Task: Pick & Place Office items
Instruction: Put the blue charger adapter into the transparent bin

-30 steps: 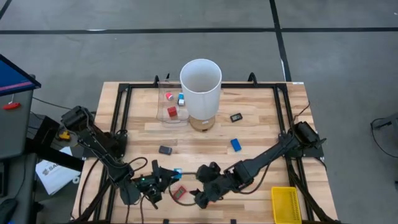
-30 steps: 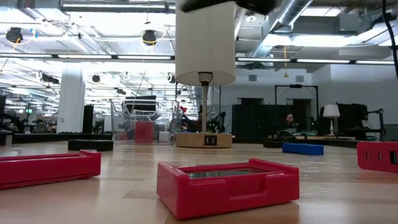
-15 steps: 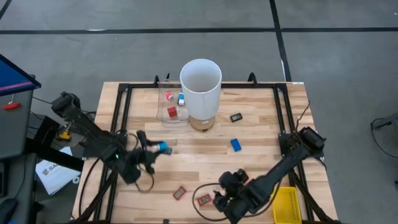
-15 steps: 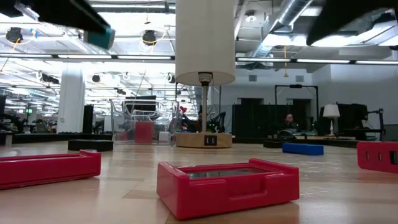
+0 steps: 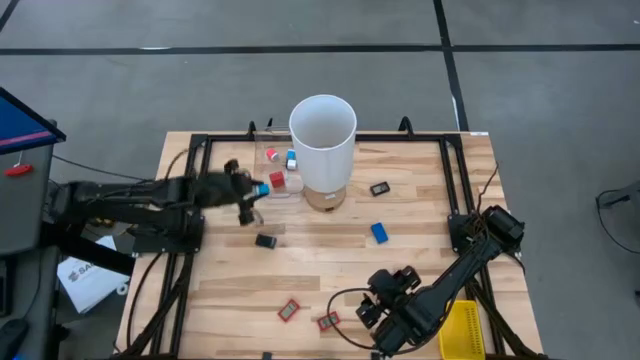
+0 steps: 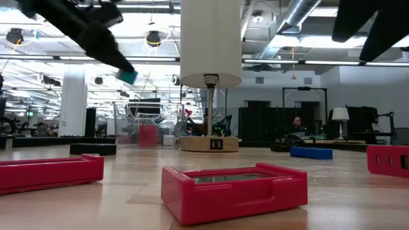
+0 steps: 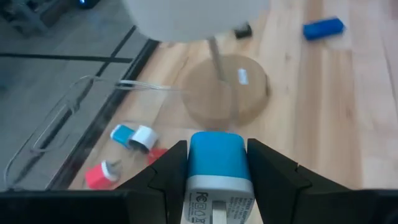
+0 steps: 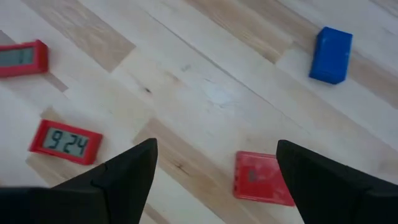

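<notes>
My left gripper (image 5: 255, 189) is shut on a blue-and-white block (image 7: 219, 167), raised above the table beside a clear box (image 5: 272, 172) left of the white cylinder (image 5: 323, 138). The box holds red and blue pieces (image 7: 132, 135). My right gripper (image 5: 385, 312) is open and empty near the table's near edge, above a red block (image 8: 262, 177). Two red flat clock pieces (image 5: 289, 310) (image 5: 327, 322) lie flat on the wood to its left. A blue block (image 5: 379, 232) and two black pieces (image 5: 265, 240) (image 5: 380, 188) lie on the table. My left gripper pinches the blue-and-white block by its two opposite sides (image 7: 194, 163) between its two fingers. The blue end points forward past the fingers. The block is lifted clear of the table and shows in the low view (image 6: 128, 76) high above the wood.
A yellow mesh basket (image 5: 460, 330) stands at the near right corner. The cylinder stands on a thin post with a round wooden base (image 7: 227, 93). A black frame (image 5: 200, 150) runs round the table's edges. Bare wood lies in the table's middle.
My left gripper has carried the blue-and-white block from the near edge up and toward the far edge, to beside the clear box. My right gripper has drawn back toward the near right corner, away from the red clock pieces, which lie still.
</notes>
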Available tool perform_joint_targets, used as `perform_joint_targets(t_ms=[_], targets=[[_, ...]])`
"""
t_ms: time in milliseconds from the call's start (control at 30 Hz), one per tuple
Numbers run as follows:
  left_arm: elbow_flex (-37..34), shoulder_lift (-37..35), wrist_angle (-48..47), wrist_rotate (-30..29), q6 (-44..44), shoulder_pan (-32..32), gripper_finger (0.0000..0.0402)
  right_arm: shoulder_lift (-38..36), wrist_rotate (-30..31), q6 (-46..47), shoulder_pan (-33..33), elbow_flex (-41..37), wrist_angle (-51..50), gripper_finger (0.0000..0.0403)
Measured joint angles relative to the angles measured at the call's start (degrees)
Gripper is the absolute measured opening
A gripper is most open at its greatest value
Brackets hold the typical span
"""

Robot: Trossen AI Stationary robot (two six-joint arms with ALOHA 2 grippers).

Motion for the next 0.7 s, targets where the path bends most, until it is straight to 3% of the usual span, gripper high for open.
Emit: perform_joint_targets(t_ms=[167,300,500,700], targets=[[2.8,5.1,4.5,13.9,4.9,16.2,0.0139,0.0,-1.1,0.1,-0.1,0.0,-1.8,0.0322],[7.7,12.8,5.3,21.0,6.6,23.1,0.0139,0.0,-1.1,0.6,-0.1,0.0,-2.8,0.0322],[18.3,24.4,-0.8,26.2,10.6,29.5,0.0139,0.0,-1.0,0.6,0.3,0.0,-2.6,0.0322],[29.7,33.9,-13.3,26.5,13.6,35.5,0.0139,0.0,-0.7,2.5,1.6,0.0,-3.1,0.0322]])
